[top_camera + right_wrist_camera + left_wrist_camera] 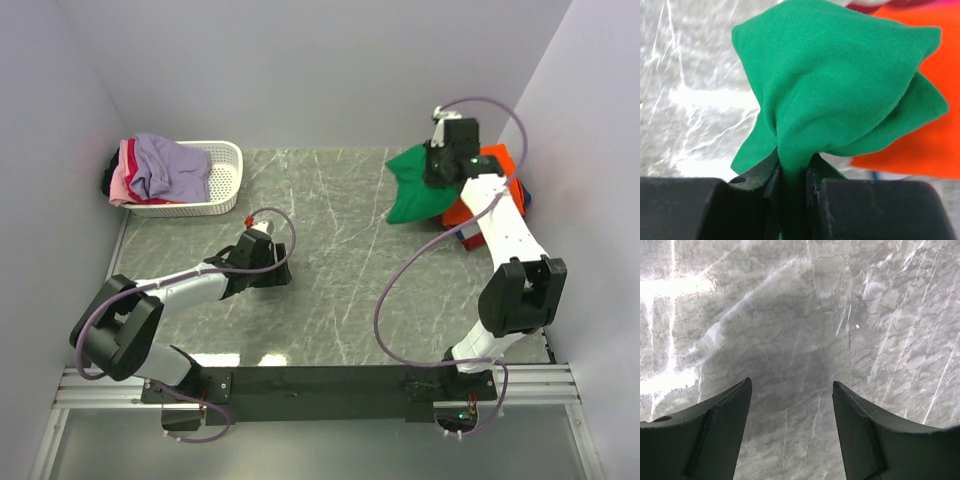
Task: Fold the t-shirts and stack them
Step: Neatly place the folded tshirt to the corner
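Note:
The bright green t-shirt (408, 196) hangs bunched at the far right, partly over an orange t-shirt (497, 162) that lies on a stack. My right gripper (440, 166) is shut on the green t-shirt. In the right wrist view the green t-shirt (840, 85) is pinched between the jaws of the right gripper (792, 167), with the orange t-shirt (920, 150) behind it. My left gripper (275, 272) is low over the bare table at centre left. The left wrist view shows the left gripper (791, 385) open, with only marble between its fingers.
A white slotted basket (228, 160) stands at the back left, holding a lavender t-shirt (165, 165) and a pink one (122, 182). A navy edge (525, 196) shows under the orange t-shirt. Walls close in on the left, back and right.

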